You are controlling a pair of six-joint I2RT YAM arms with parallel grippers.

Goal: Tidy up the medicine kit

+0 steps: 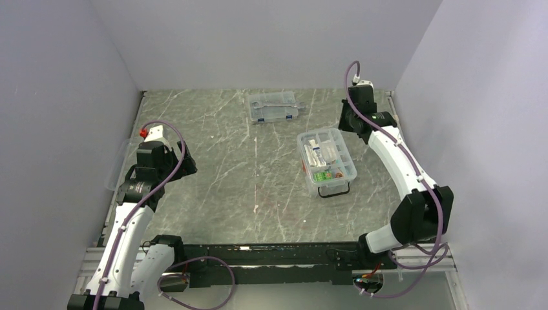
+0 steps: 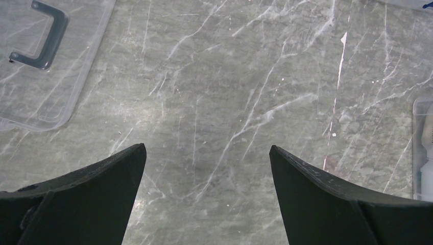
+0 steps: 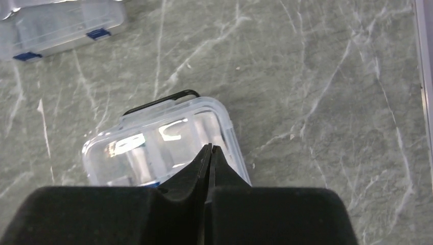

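Note:
The medicine kit's clear box (image 1: pixel 326 161) stands right of centre on the table, uncovered, with its divided tray holding small bottles and packets, and a black wire handle (image 1: pixel 334 190) at its near end. In the right wrist view the box (image 3: pixel 153 145) lies just beyond my right gripper (image 3: pixel 209 149), which is shut with nothing between its fingers. That gripper (image 1: pixel 349 121) hovers at the box's far right corner. The clear lid (image 2: pixel 35 76) with its black handle (image 2: pixel 43 35) lies flat at the far left. My left gripper (image 2: pixel 208 153) is open over bare table, beside the lid (image 1: pixel 119 165).
A flatter clear case with blue latches (image 1: pixel 274 108) sits at the back centre and shows in the right wrist view as the blue-latched case (image 3: pixel 56 25). Grey walls close in the left, back and right. A black rail (image 1: pixel 271 255) runs along the near edge.

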